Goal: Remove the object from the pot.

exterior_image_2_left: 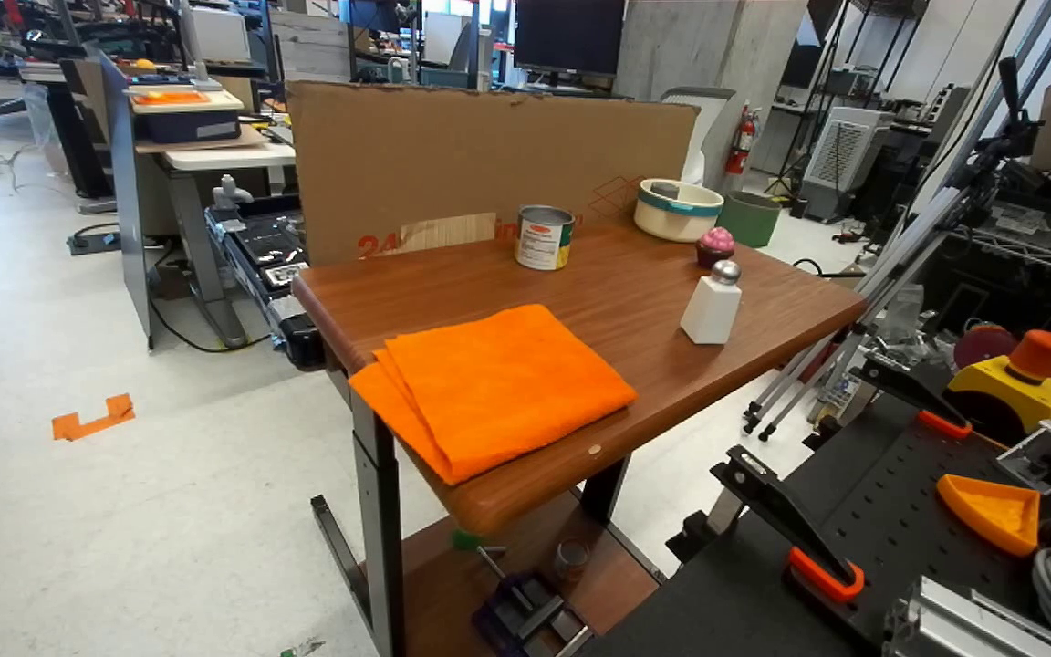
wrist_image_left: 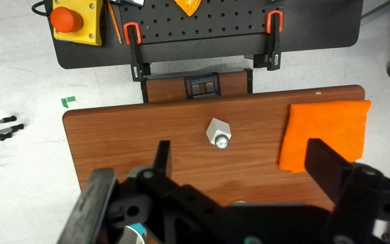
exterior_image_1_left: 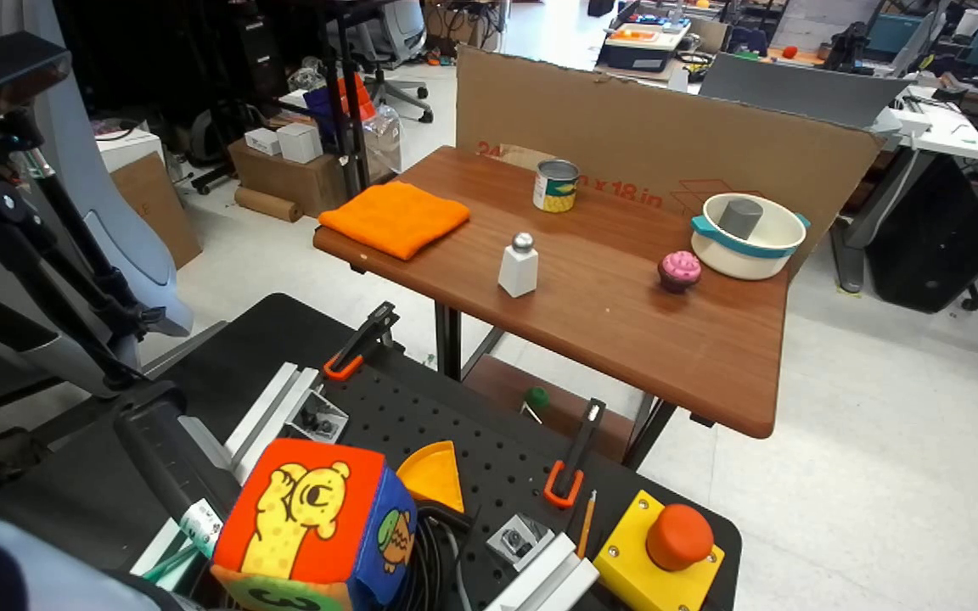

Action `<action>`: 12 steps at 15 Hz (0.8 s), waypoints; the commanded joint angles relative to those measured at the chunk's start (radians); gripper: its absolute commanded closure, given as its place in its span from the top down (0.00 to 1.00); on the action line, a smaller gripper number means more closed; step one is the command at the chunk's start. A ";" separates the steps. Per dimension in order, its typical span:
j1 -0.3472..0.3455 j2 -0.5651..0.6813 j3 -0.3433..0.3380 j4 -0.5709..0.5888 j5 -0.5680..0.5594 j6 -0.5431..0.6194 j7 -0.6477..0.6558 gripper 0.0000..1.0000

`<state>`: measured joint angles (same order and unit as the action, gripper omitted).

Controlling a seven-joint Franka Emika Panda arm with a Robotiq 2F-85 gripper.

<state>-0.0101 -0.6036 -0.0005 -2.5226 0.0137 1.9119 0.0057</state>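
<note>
The pot (exterior_image_1_left: 744, 263) is wide, round and cream with a teal band and handles. It stands at a far corner of the brown table and also shows in an exterior view (exterior_image_2_left: 671, 224). The object (exterior_image_1_left: 740, 218), a small dark grey cylinder, is inside the pot; its top also shows at the rim in an exterior view (exterior_image_2_left: 665, 190). In the wrist view my gripper (wrist_image_left: 239, 145) is open and empty, high above the table. Part of the pot (wrist_image_left: 138, 228) shows at the lower left there, mostly hidden behind the gripper. The gripper is out of view in both exterior views.
A pink-topped cupcake (exterior_image_1_left: 679, 271) stands close beside the pot. A white bottle (exterior_image_1_left: 518, 270) with a silver top, a tin can (exterior_image_1_left: 556, 185) and a folded orange cloth (exterior_image_1_left: 396, 218) are on the table. A cardboard wall (exterior_image_1_left: 625, 119) stands along the back edge.
</note>
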 commanded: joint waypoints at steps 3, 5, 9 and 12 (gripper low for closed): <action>0.001 0.000 -0.002 0.002 -0.001 -0.002 0.000 1.00; 0.003 0.020 -0.014 0.016 0.011 0.010 -0.013 1.00; -0.002 0.113 -0.052 0.080 0.021 0.131 -0.057 1.00; -0.011 0.238 -0.070 0.166 0.019 0.247 -0.056 1.00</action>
<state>-0.0116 -0.5055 -0.0504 -2.4635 0.0197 2.0825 -0.0280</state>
